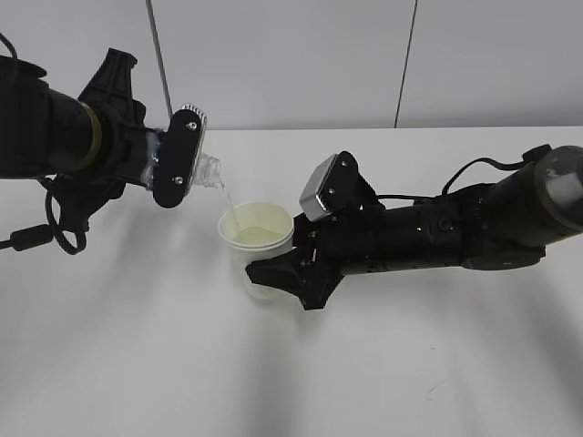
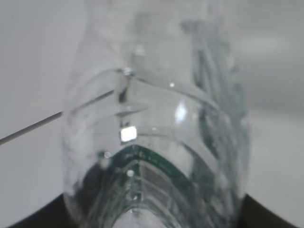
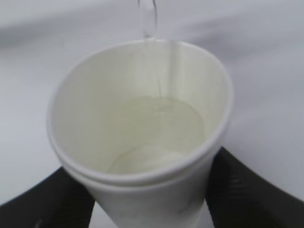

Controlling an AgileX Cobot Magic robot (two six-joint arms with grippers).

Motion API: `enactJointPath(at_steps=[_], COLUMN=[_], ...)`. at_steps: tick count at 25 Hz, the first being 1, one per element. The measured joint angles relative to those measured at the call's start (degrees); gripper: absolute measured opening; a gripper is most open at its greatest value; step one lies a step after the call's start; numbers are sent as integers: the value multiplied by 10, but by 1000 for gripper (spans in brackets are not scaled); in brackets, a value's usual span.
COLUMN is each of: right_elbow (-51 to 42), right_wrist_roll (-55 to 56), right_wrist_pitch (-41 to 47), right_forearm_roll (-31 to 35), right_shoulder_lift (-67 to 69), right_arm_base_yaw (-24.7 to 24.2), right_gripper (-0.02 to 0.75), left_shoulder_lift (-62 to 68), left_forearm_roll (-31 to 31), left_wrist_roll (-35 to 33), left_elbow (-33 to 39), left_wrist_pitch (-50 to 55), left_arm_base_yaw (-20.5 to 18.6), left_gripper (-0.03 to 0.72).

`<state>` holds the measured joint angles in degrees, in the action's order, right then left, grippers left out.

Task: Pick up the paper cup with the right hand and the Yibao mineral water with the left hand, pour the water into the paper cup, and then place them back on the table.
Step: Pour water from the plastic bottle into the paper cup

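White desk (image 1: pixel 137 364) under both my arms: on the left, my left claw (image 1: pixel 173 159) grips the Yibao mineral water (image 1: pixel 208 170), tipped neck-down. Its stream falls into the paper cup (image 1: pixel 257 238), clamped upright by my low, level right claw (image 1: pixel 278 273).

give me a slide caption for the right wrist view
Water stream falls into the part-filled paper cup held by the right gripper.

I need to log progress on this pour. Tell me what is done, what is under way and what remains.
Done: the right gripper holds the paper cup, and the left gripper holds the Yibao mineral water bottle tilted over it. Under way: a thin stream of water runs into the cup, which already holds some. Left: finish pouring, then set both back on the table.
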<state>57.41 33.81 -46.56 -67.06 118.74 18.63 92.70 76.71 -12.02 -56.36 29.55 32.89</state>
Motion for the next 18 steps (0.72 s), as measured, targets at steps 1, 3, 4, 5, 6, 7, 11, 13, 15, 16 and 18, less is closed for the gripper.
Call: enactJointPath(at_steps=[1,3,4,5,6,7,11,13,15,16,18], right_elbow=[0,0,0,0,0,0,0,0,0,0,0], right_wrist_roll=[0,0,0,0,0,0,0,0,0,0,0], right_wrist_pitch=[0,0,0,0,0,0,0,0,0,0,0], right_forearm_roll=[0,0,0,0,0,0,-1,-1,-1,-1,-1], right_shoulder_lift=[0,0,0,0,0,0,0,0,0,0,0], right_arm_base_yaw=[0,0,0,0,0,0,0,0,0,0,0], right_gripper=[505,505,505,505,505,505,505,505,505,505,505], left_shoulder_lift=[0,0,0,0,0,0,0,0,0,0,0], left_forearm_roll=[1,1,1,1,1,1,-2,-5,-10,-17,-32], left_wrist_roll=[0,0,0,0,0,1,18,36,52,58,62], left_elbow=[0,0,0,0,0,0,0,0,0,-1,0], left_wrist_pitch=[0,0,0,0,0,0,-5,-12,-20,-22,-26], left_arm_base_yaw=[0,0,0,0,0,0,0,0,0,0,0], left_gripper=[346,346,346,346,345,344,344,344,344,344,344])
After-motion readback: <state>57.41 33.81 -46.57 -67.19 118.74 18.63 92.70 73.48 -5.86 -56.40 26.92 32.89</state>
